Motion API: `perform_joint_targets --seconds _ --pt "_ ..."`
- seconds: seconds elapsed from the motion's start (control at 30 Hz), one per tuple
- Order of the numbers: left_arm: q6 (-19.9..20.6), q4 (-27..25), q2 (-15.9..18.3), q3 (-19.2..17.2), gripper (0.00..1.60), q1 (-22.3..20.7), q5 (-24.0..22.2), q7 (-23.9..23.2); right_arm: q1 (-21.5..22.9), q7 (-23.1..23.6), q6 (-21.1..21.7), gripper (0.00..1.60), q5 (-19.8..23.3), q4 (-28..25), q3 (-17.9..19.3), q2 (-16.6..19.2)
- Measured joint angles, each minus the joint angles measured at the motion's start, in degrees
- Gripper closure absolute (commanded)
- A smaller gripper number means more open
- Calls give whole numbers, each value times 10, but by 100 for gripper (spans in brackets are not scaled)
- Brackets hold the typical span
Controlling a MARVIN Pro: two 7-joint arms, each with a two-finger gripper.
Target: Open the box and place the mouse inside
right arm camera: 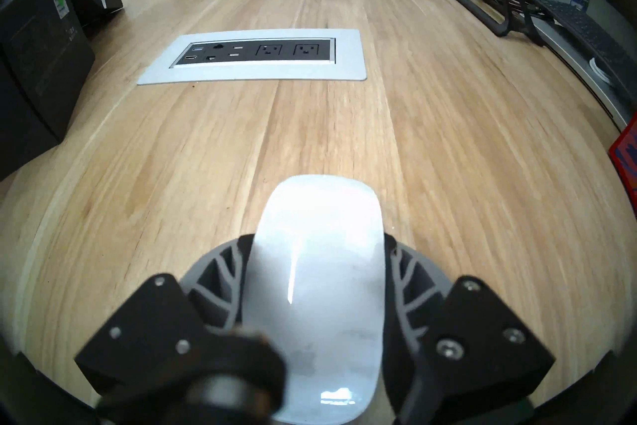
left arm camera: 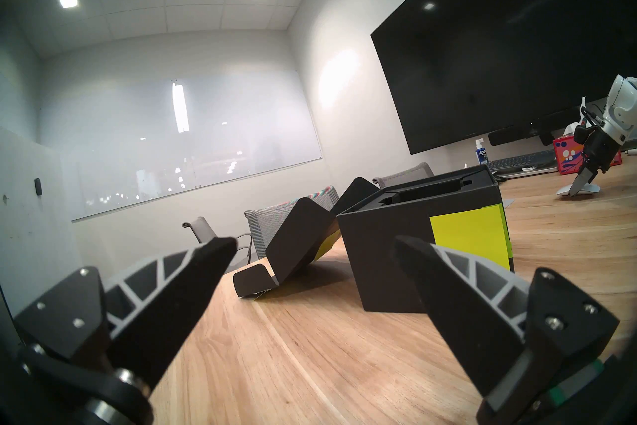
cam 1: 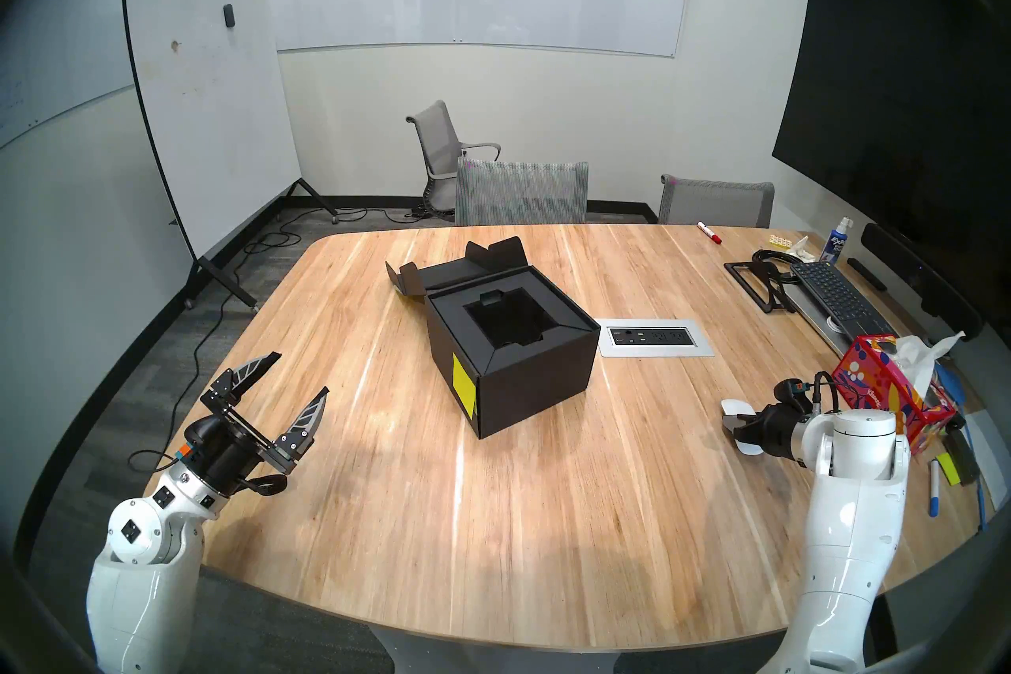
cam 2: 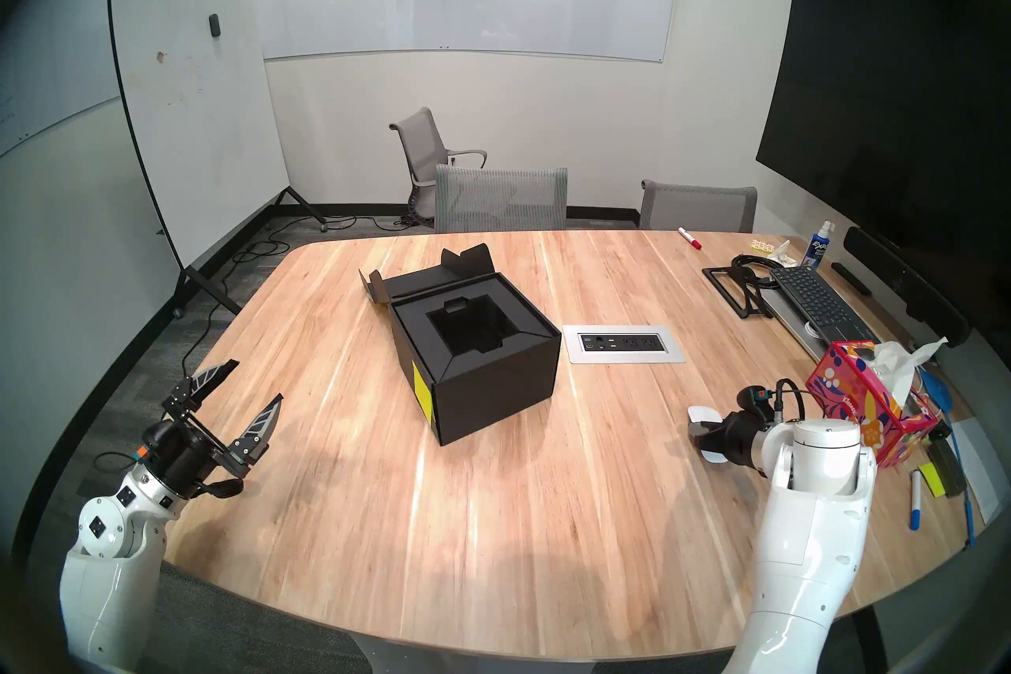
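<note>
So the right gripper [right arm camera: 315, 262] was clamped on the mouse [right arm camera: 319, 276] sitting on the table [cam 1: 547, 520], tissue box [cam 1: 886, 394] just beside. Nothing stood between it and the open box [cam 1: 509, 355]. Left gripper [cam 1: 298, 380] hung wide open, holding nothing.

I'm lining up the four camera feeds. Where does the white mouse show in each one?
Head left: the mouse is at lower right, in the right gripper.
Head right: mouse at lower right, same grip.
Left wrist: mouse at far right on the table, small, under the gripper.
Right wrist: mouse at bottom centre, between the fingers.
Shared landmark: the black box, open.
</note>
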Motion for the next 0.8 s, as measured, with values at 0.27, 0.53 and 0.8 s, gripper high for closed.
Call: perform_joint_targets --seconds 0.27,0.53,0.8 --pt "0 0 0 0 0 0 0 0 -16 32 -12 160 18 -42 17 -2" --pt "0 0 0 0 0 0 0 0 -21 67 -29 160 39 -70 35 2" --pt "0 0 0 0 0 0 0 0 -14 100 -50 160 59 -77 50 15"
